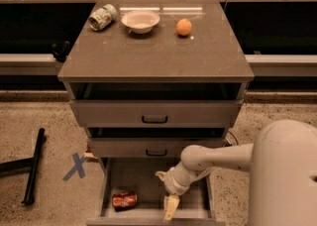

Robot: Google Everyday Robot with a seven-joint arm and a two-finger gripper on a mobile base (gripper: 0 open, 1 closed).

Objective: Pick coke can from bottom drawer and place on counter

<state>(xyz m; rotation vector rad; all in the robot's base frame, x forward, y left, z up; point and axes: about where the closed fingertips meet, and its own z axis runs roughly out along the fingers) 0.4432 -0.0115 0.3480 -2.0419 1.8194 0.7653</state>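
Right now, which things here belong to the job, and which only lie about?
Job: coke can, in the bottom drawer; counter; gripper, over the drawer, right of the can.
Lying about: green-and-white can, bowl, orange, all on the counter.

The big white body (pixel 285 175) is filling the lower right corner of the view, and the single arm (pixel 223 156) is stretching out from it toward the left of the view, lying close to level. At the rounded elbow (pixel 192 156) the arm is bending sharply downward, and the wrist (pixel 176 181) is angling down and a touch further to the left of the view. The pincer (pixel 171 206) is hanging from that wrist and pointing down at a slant, its pale tip sitting low in the view, just right of centre, inside the open bottom drawer (pixel 143 178) near the front edge.
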